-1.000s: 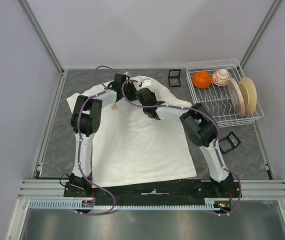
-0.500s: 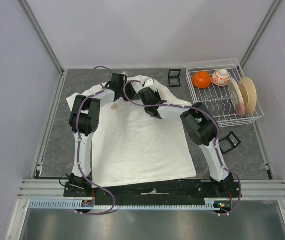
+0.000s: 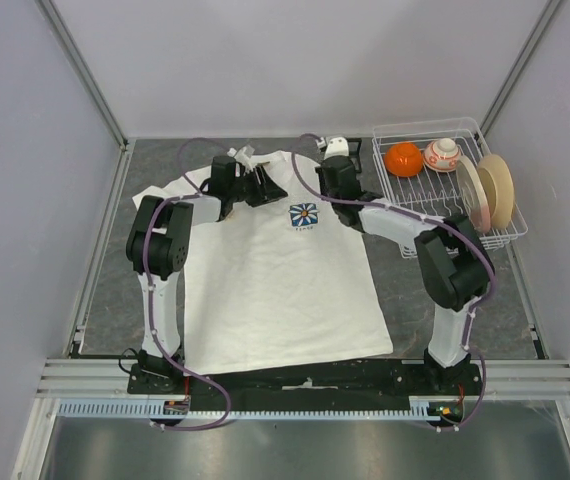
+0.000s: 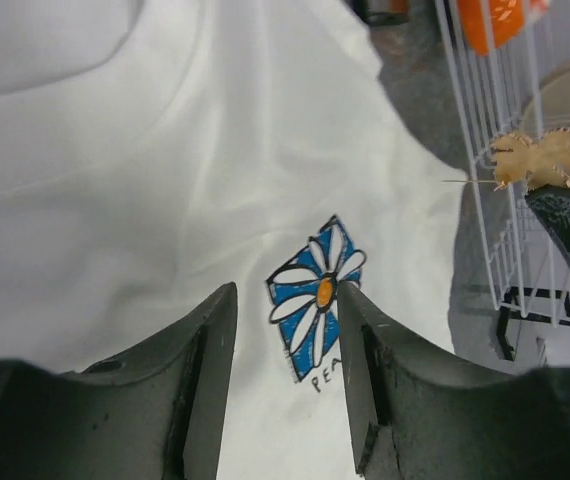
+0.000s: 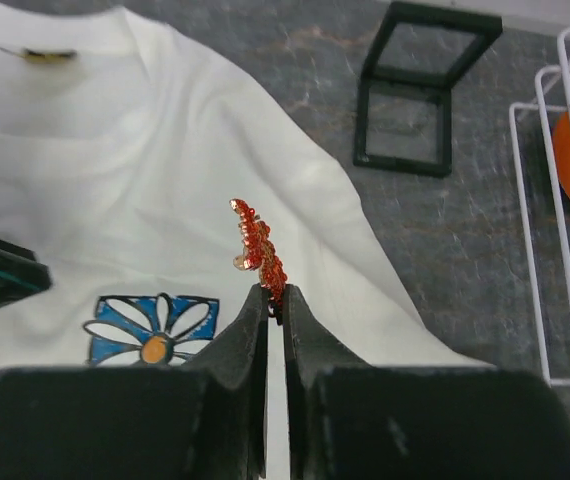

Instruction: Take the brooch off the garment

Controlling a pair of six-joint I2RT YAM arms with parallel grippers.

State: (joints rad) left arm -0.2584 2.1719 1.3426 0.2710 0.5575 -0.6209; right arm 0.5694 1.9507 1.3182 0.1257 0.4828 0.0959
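One brooch (image 5: pixel 257 250) between right jaws (off garment (image 5: pixel 145 190))

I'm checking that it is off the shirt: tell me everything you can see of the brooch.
The brooch is a glittery, leaf-like piece, red-orange in the right wrist view, pale gold from the left wrist. The right gripper holds its lower end in shut jaws, standing it upright over the garment. Its thin pin juts out bare, clear of cloth.

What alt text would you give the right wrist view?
The right hand pinches a red brooch above the white T-shirt. Its blue flower print lies lower left; a black frame and wire rack sit beyond.
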